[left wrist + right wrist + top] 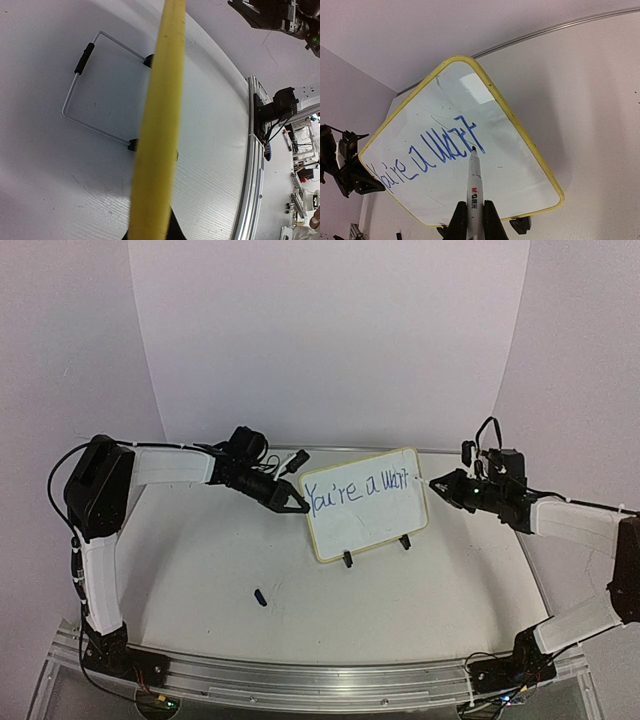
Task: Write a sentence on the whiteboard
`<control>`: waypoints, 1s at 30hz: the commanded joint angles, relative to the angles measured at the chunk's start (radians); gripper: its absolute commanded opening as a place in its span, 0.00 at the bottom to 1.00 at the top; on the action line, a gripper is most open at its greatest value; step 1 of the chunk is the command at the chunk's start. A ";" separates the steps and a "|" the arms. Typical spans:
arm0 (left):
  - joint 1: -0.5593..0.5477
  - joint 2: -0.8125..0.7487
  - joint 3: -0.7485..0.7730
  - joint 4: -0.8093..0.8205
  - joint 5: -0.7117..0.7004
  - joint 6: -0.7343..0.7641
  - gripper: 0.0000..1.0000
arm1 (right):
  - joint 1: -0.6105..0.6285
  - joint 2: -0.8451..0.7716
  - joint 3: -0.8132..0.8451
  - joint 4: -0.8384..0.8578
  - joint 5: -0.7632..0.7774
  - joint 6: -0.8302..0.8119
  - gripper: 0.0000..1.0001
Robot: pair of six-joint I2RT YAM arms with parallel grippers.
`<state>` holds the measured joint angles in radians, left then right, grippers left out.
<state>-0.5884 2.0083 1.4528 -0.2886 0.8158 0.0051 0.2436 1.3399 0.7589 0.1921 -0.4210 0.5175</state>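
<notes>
Left arm (170,467) rises from its base, bends at the elbow and reaches right, forearm about level. Left claw (295,504) is clamped on the left edge of the whiteboard (370,525); the left wrist view shows the yellow rim edge-on, running between the fingertips. Right arm (575,523) reaches in from the right, with the right claw (437,483) just off the board's right edge, closed on a marker (474,185). The marker tip is held off the board surface near the last letters. The whiteboard stands tilted back near the middle rear of the worktop (200,560) on two black clip feet (347,560), with a wire stand (84,57) behind it. The sentence (358,492), in blue, runs in one line across the upper part: "You're a", then a word I cannot read. A small dark object (260,597) lies on the worktop, well apart from the board.
</notes>
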 commanded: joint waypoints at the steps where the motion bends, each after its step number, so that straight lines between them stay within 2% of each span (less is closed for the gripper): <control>1: -0.033 0.010 0.015 -0.067 -0.042 0.038 0.00 | -0.009 0.010 0.017 0.064 -0.018 0.004 0.00; 11: -0.034 0.012 0.015 -0.067 -0.043 0.038 0.00 | -0.012 0.051 -0.008 0.126 -0.059 0.009 0.00; 30: -0.034 0.013 0.017 -0.067 -0.040 0.038 0.00 | -0.010 0.138 0.043 0.178 -0.036 0.013 0.00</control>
<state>-0.5892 2.0083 1.4532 -0.2886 0.8158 0.0090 0.2359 1.4601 0.7586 0.3138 -0.4610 0.5259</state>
